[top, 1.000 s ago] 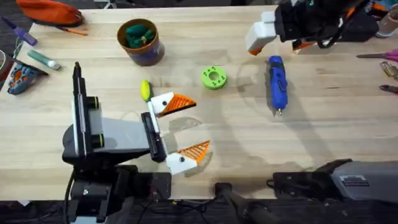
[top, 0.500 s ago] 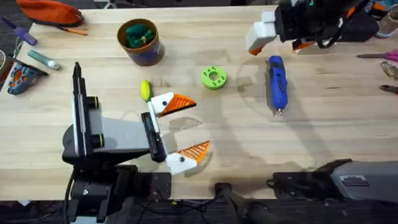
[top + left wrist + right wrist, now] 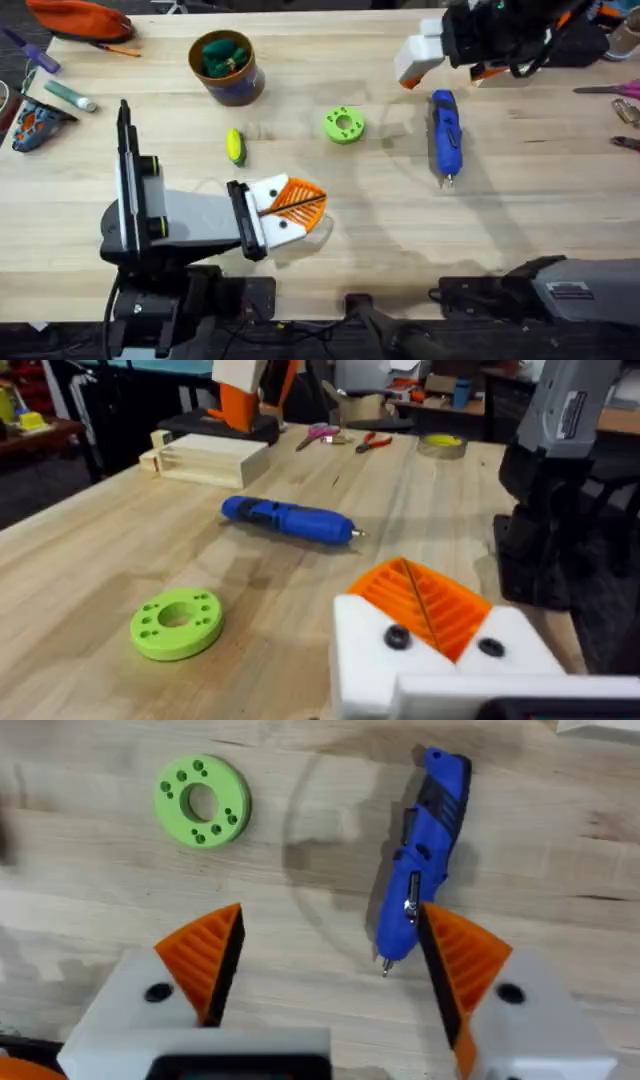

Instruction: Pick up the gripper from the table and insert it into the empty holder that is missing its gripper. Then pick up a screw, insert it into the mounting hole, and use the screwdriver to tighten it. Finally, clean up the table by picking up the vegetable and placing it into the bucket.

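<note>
1. While my left pincer [image 3: 295, 200] lies low over the surface with its orange fingers [image 3: 420, 595] pressed together on nothing, the vegetable [image 3: 235, 146] lies free at its 10 o'clock, near but apart
2. Closed like that it cannot take the vegetable, so I judge it must part before it reaches
3. My right pincer [image 3: 330, 925] is spread wide and holds nothing; past its tips lies the screwdriver [image 3: 420, 850], flat, metal tip toward my bases at 6 o'clock, placed for a grasp along the barrel
4. At 12 o'clock from the vegetable the bucket [image 3: 226, 67] stands upright, darker green lumps already inside, so the drop is a short carry
5. Between vegetable and screwdriver sits a lime disc [image 3: 343, 125] with a centre hole
6. At 1 o'clock a white mount [image 3: 418, 58] juts from a dark arm; whether its finger is seated I cannot tell
7. Pale wood grain makes up the surface [image 3: 400, 230]; an orange pouch [image 3: 80, 18] lies at its 10 o'clock corner and a pale wooden box [image 3: 205, 458] beyond the screwdriver, with cluttered workbenches behind
</note>
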### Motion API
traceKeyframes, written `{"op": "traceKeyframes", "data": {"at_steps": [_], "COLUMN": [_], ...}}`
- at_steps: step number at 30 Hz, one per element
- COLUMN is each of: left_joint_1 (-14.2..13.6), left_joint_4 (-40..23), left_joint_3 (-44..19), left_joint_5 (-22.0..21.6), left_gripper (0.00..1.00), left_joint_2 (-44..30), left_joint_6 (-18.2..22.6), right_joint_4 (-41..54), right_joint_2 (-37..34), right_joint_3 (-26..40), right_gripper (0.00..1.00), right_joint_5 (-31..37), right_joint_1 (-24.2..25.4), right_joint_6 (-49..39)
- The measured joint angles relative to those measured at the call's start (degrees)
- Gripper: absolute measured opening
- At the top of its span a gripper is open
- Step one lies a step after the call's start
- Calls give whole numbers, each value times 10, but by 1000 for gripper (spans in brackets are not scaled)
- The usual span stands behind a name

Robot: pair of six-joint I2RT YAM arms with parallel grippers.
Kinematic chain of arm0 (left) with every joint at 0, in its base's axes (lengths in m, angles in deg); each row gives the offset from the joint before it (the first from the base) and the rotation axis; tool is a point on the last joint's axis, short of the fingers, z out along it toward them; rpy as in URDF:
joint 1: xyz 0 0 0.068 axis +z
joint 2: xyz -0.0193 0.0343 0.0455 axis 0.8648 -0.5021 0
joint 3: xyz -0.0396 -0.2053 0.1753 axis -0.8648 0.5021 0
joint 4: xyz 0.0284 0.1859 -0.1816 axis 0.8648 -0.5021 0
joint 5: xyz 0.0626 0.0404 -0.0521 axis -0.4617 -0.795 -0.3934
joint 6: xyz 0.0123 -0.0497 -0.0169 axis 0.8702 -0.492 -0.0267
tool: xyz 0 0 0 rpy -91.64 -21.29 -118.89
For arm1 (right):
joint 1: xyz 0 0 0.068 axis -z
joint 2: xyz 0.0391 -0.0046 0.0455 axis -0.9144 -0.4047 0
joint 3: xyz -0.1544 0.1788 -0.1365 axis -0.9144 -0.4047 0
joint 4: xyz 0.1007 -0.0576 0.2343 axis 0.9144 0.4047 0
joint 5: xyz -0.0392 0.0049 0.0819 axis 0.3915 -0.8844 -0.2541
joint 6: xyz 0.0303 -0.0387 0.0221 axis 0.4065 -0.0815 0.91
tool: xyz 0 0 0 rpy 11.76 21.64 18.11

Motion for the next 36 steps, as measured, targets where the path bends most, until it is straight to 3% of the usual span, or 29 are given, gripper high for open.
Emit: {"op": "traceKeyframes", "data": {"at_steps": [2,17,23,36], "left_joint_1": [0,0,0,0], "left_joint_4": [0,0,0,0], "left_joint_3": [0,0,0,0], "left_joint_5": [0,0,0,0], "left_gripper": [16,14,14,14], "left_joint_2": [0,0,0,0], "left_joint_6": [1,1,1,1], "right_joint_4": [0,0,-1,-19], "right_joint_2": [0,0,-7,-110], "right_joint_3": [0,0,0,-3], "right_gripper": [992,991,991,991], "right_joint_5": [0,0,0,0], "right_joint_1": [0,1,31,89], "right_joint_6": [0,6,25,30]}}
